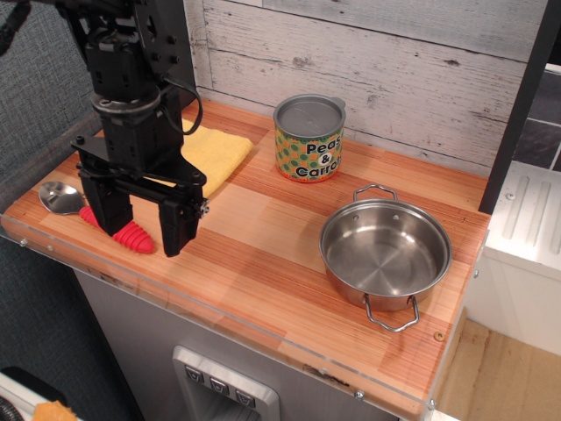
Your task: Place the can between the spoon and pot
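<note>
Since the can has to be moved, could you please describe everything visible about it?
The can is a short, wide tin with a grey metal lid and an orange label with green dots reading "Peas & Carrots". It stands upright, closed, at the back of the wooden table near the wall, touching nothing else.

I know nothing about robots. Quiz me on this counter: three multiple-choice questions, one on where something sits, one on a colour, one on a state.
1. Where is the can?
A. inside the pot
B. at the back, by the plank wall
C. on the yellow cloth

2. What colour is the spoon handle?
A. red-pink
B. blue
C. black

3. How is the gripper?
A. shut on the can
B. shut on the spoon
C. open, holding nothing

Answers: 1 B, it stands by the wall, behind the pot. 2 A, ribbed red-pink. 3 C, fingers apart, nothing between.
</note>
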Robot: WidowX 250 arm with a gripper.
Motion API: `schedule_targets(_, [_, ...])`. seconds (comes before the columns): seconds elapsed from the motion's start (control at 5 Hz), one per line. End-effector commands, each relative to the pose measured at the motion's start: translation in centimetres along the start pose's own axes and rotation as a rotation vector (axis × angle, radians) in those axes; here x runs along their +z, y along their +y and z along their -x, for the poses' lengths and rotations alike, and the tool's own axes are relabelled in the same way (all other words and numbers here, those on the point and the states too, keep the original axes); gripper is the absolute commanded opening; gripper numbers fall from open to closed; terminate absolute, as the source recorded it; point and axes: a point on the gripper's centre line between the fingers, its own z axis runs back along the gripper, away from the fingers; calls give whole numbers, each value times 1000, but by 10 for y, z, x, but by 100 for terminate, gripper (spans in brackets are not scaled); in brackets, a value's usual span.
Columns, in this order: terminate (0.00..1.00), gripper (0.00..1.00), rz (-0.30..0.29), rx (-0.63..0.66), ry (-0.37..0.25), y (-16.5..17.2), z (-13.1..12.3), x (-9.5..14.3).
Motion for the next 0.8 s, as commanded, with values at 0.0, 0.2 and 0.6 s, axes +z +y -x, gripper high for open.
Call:
schedule_targets(0.0, [0, 100, 0, 0, 0, 0, 0, 0])
schedule_targets(0.2, [0, 100, -51, 56, -65, 1, -22, 1])
schedule_targets(0.6, [0, 100, -91, -47, -284, -13, -62, 19])
